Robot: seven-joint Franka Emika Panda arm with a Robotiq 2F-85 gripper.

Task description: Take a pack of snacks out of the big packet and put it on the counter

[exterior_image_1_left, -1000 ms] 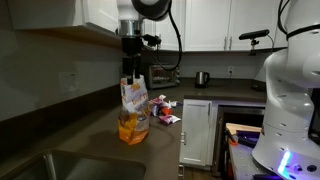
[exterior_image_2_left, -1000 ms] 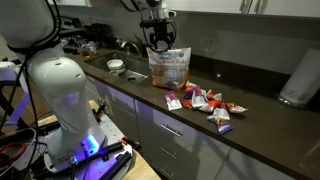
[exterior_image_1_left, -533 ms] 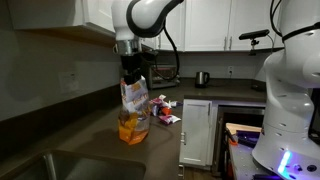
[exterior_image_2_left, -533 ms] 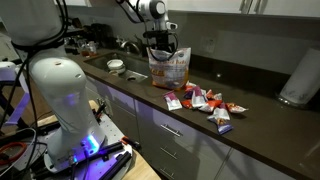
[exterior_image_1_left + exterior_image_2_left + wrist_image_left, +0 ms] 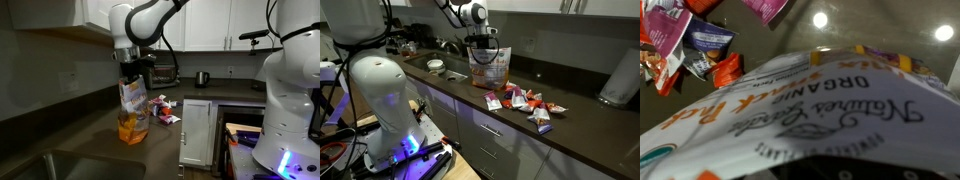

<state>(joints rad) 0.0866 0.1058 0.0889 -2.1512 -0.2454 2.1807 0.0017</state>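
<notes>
The big packet (image 5: 132, 112) stands upright on the dark counter (image 5: 95, 148), whitish on top and orange at the bottom. It also shows in the other exterior view (image 5: 490, 68). My gripper (image 5: 133, 74) hangs straight down at the packet's open top (image 5: 481, 46); its fingertips are hidden by the bag's rim. In the wrist view the packet's printed top (image 5: 810, 110) fills the lower part of the frame and no fingers show. Several small red-and-white packs (image 5: 525, 101) lie on the counter (image 5: 582, 112) beside the packet, also seen in the wrist view (image 5: 690, 40).
A sink basin (image 5: 50, 165) is set in the counter near the packet. A white bowl (image 5: 436, 66) sits in the sink. A kettle (image 5: 202, 78) stands at the far end. A white paper roll (image 5: 618, 78) stands past the small packs. Wall cabinets hang above.
The arm's upper links have swung sideways and the gripper has sunk a little lower onto the packet's top. The packet and the small packs have not moved.
</notes>
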